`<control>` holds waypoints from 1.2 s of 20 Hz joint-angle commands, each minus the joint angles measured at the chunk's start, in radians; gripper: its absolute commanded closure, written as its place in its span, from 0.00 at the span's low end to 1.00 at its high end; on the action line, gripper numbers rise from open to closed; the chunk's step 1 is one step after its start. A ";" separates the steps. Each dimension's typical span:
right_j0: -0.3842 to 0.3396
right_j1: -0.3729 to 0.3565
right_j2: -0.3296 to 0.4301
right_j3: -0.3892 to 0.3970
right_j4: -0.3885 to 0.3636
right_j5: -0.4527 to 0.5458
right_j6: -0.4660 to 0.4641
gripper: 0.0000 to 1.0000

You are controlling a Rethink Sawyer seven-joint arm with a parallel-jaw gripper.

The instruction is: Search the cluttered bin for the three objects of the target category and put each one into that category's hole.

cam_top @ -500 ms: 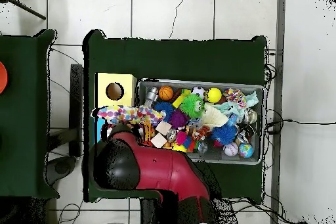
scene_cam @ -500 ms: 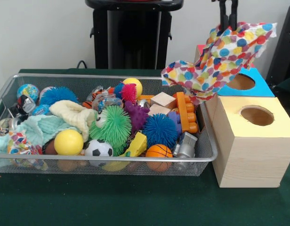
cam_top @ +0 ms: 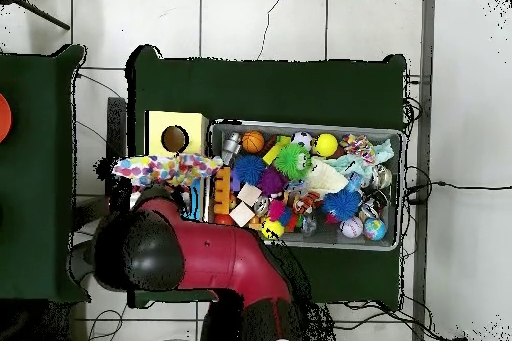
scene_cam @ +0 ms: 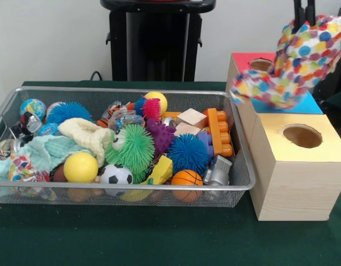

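Observation:
My gripper [scene_cam: 304, 15] is shut on a white cloth with bright dots [scene_cam: 295, 64]. It holds the cloth in the air above the blue-panelled box, behind the yellow-panelled box [scene_cam: 296, 166] and its round hole [scene_cam: 301, 136]. In the overhead view the cloth [cam_top: 165, 168] hangs just below the yellow box [cam_top: 176, 135] with its hole [cam_top: 174, 138]. The wire-mesh bin [scene_cam: 126, 191] holds another printed cloth [scene_cam: 24, 170] at its front left corner, next to a pale green cloth [scene_cam: 48, 152] and a cream cloth [scene_cam: 90, 137].
A red-panelled box [scene_cam: 253, 60] stands behind the blue-panelled box [scene_cam: 310, 104]. The bin is full of spiky balls, smooth balls, wooden blocks and toy bricks. The robot's pedestal [scene_cam: 156, 41] stands behind the bin. The red arm [cam_top: 210, 262] covers the table's lower left in the overhead view.
My gripper has carried the dotted cloth to the right in the front view, away from the bin and over the boxes. The bin's contents have not moved.

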 commanded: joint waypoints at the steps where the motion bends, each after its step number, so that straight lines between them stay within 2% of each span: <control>1: 0.058 0.043 0.061 0.030 0.074 0.008 0.243 1.00; 6: 0.123 0.149 -0.026 -0.048 0.020 -0.074 0.234 1.00; 7: 0.111 0.173 -0.005 -0.044 0.023 -0.107 0.223 1.00; 9: 0.129 0.225 -0.030 -0.066 0.007 -0.165 0.219 1.00; 12: 0.214 0.297 -0.158 -0.133 -0.008 -0.186 0.231 1.00; 16: 0.277 0.376 -0.258 -0.173 0.007 -0.253 0.221 1.00; 20: 0.338 0.375 -0.366 -0.195 0.026 -0.210 0.215 1.00; 24: 0.381 0.379 -0.439 -0.234 0.033 -0.151 0.211 1.00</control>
